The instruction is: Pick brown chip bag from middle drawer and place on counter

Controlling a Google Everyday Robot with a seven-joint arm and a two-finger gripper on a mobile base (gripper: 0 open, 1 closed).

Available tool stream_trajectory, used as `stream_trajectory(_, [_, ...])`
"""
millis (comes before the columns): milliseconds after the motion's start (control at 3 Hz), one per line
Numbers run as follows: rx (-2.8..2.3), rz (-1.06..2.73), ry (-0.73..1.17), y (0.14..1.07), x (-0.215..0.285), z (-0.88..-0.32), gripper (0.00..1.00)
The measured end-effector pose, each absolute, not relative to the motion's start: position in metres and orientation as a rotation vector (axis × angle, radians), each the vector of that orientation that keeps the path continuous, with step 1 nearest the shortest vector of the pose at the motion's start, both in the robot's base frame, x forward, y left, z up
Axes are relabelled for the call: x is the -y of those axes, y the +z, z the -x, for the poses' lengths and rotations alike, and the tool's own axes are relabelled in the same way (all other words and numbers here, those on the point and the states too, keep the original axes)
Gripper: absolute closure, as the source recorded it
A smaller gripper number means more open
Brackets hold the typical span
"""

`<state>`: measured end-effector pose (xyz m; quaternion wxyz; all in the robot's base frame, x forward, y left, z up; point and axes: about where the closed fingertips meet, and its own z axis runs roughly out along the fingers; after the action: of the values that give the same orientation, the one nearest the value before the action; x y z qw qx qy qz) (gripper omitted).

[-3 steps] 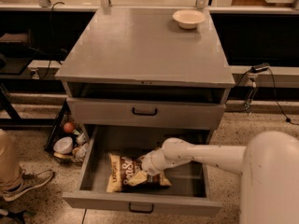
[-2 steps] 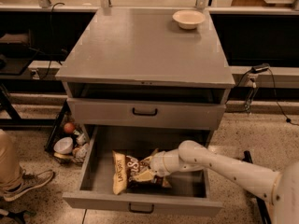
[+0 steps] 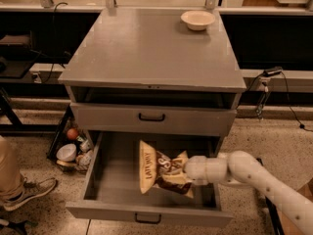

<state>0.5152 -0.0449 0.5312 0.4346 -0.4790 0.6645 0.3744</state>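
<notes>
Claw [image 3: 187, 172] of mine clamps one end of the brown chip bag [image 3: 157, 167], over the middle drawer [image 3: 146, 212]; bench [image 3: 146, 48] lies above.

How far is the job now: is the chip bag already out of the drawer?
Done: the wide grey metal middle drawer stands open. In hand: the robot's hand is at the right end of the crinkly brown chip bag, which is tilted up over the drawer floor. Left: lifting it out and setting it on the flat grey counter, where a cream round bowl sits.
</notes>
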Motion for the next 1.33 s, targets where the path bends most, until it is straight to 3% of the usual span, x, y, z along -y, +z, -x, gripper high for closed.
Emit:
stream_trajectory(333, [-1.616,1.132,0.835,0.58,0.102,-0.5,1.0])
stream_trajectory(1000, [-1.59,1.088,0.81,0.597,0.124,-0.493,1.0])
stream_trajectory(1333, [-1.505,1.087,0.745,0.656,0.145,-0.486,1.0])
